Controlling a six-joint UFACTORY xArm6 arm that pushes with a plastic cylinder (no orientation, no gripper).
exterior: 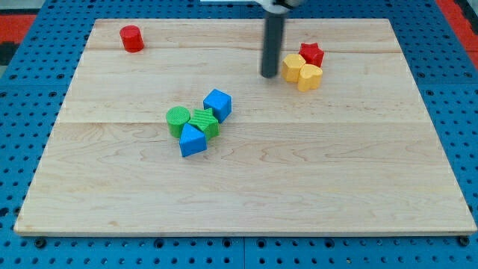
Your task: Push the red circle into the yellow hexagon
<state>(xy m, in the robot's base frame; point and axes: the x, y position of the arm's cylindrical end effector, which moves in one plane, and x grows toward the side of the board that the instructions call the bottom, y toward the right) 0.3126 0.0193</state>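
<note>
Nearest the view's bottom, a blue triangular block (192, 140) sits well down-left of my tip (269, 74), touching two green blocks (196, 122). My tip, a bare rod holding nothing, stands just left of the yellow hexagon block (293, 67). Far left lies the red circle block (132, 38).

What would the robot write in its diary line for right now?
tip: just left of yellow blocks | red circle: top left, far, untouched | red star: touching yellows

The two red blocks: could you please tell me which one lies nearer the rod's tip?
The red star, touching the yellow blocks right of my tip; the red circle sits alone, far top-left.
</note>
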